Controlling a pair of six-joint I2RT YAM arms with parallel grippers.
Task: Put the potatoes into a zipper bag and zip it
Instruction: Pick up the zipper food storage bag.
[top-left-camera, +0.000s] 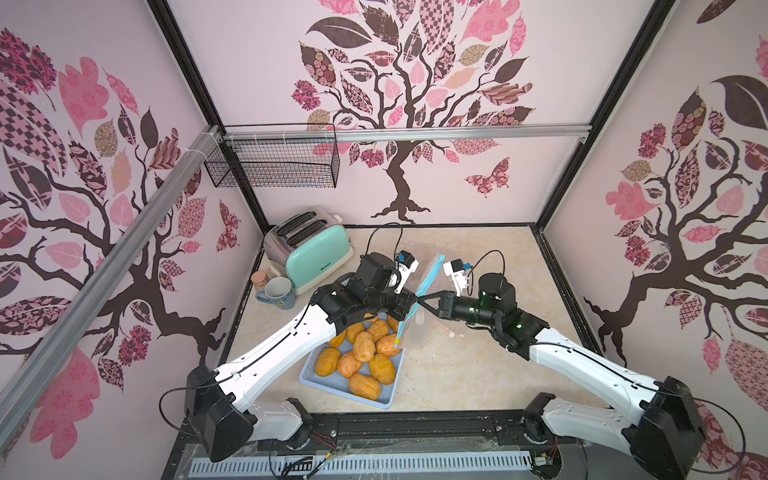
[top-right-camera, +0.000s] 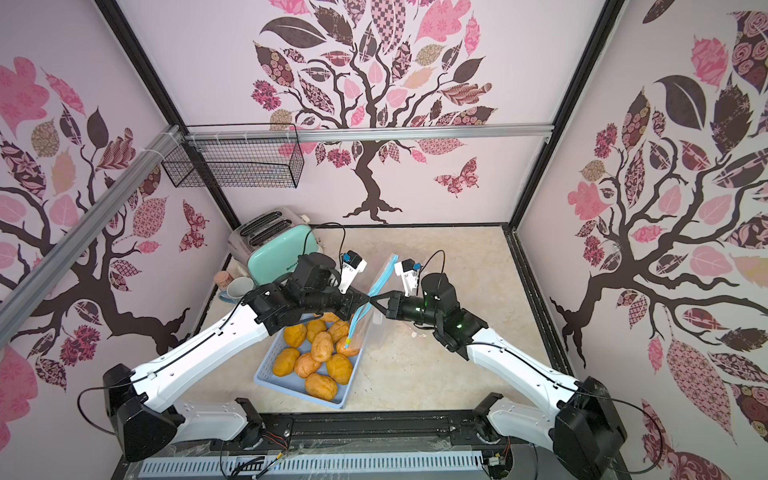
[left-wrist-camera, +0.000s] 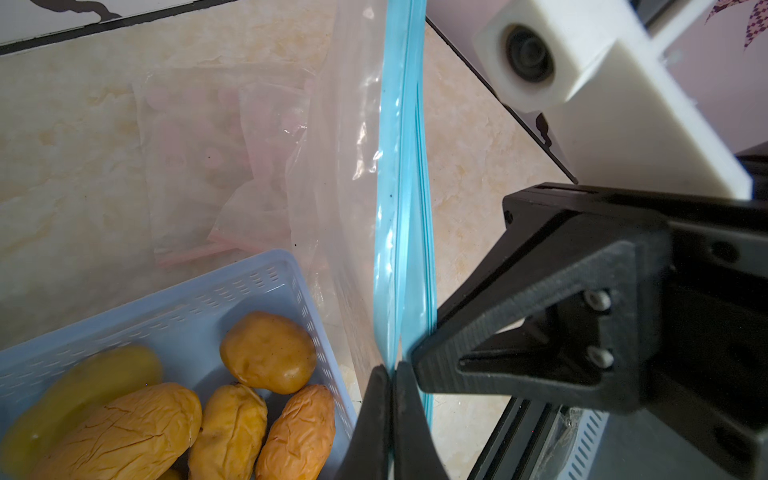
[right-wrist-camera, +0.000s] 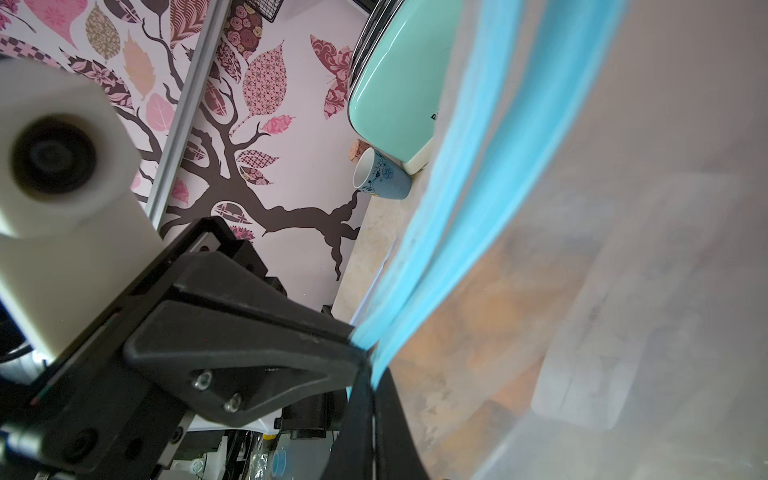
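A clear zipper bag (top-left-camera: 429, 277) with a blue zip strip (left-wrist-camera: 400, 208) hangs upright above the table in both top views. My left gripper (top-left-camera: 414, 300) and right gripper (top-left-camera: 420, 301) meet tip to tip at the strip. In the left wrist view the left gripper (left-wrist-camera: 391, 370) is shut on the strip's edge. In the right wrist view the right gripper (right-wrist-camera: 371, 374) is shut on the blue strip (right-wrist-camera: 457, 208) too. Several wrinkled orange-yellow potatoes (top-left-camera: 365, 351) lie in a light blue basket (top-left-camera: 312, 380) below the left arm. The bag holds nothing that I can make out.
A mint toaster (top-left-camera: 320, 257) and a blue mug (top-left-camera: 277, 293) stand at the back left. Another clear bag with a pink strip (left-wrist-camera: 199, 174) lies flat on the table beyond the basket (left-wrist-camera: 187, 307). A wire basket (top-left-camera: 274, 160) hangs on the back rail.
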